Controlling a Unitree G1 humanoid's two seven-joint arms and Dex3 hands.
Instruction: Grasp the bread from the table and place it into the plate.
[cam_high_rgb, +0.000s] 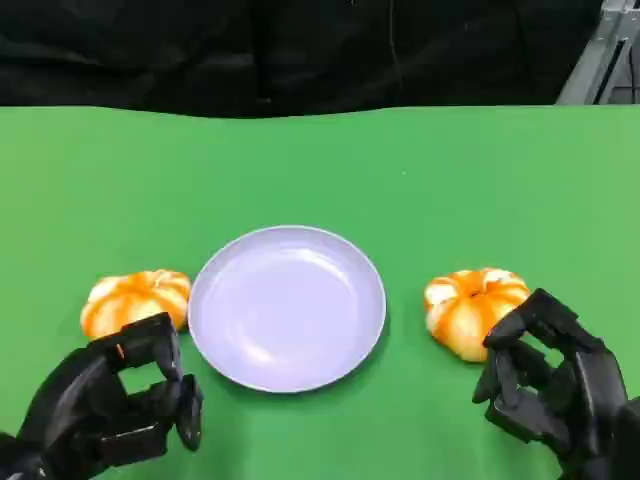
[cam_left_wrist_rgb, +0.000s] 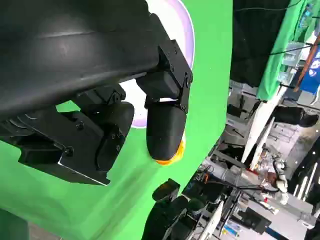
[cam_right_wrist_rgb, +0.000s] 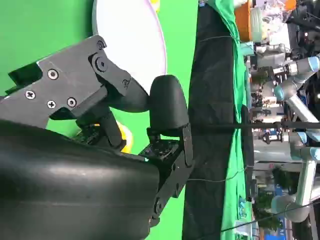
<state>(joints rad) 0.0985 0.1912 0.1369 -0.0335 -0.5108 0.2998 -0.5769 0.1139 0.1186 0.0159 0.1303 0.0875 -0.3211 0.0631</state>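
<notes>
A round lilac plate (cam_high_rgb: 288, 305) lies mid-table with nothing in it. Two orange, pumpkin-shaped breads flank it: the left bread (cam_high_rgb: 135, 300) and the right bread (cam_high_rgb: 472, 308). My left hand (cam_high_rgb: 120, 405) hovers just in front of the left bread, fingers bent but apart, holding nothing. My right hand (cam_high_rgb: 555, 385) is at the near right side of the right bread, its fingers arched beside it, nothing in its grasp. The left wrist view shows the plate (cam_left_wrist_rgb: 184, 27) and a sliver of bread (cam_left_wrist_rgb: 172, 156) past the fingers. The right wrist view shows the plate (cam_right_wrist_rgb: 135, 40) and a bit of bread (cam_right_wrist_rgb: 125, 141).
A green cloth covers the table (cam_high_rgb: 320, 170), which ends at a black backdrop at the far edge. A grey metal frame (cam_high_rgb: 600, 60) stands at the back right. Lab clutter and other robot arms lie beyond the table in the wrist views.
</notes>
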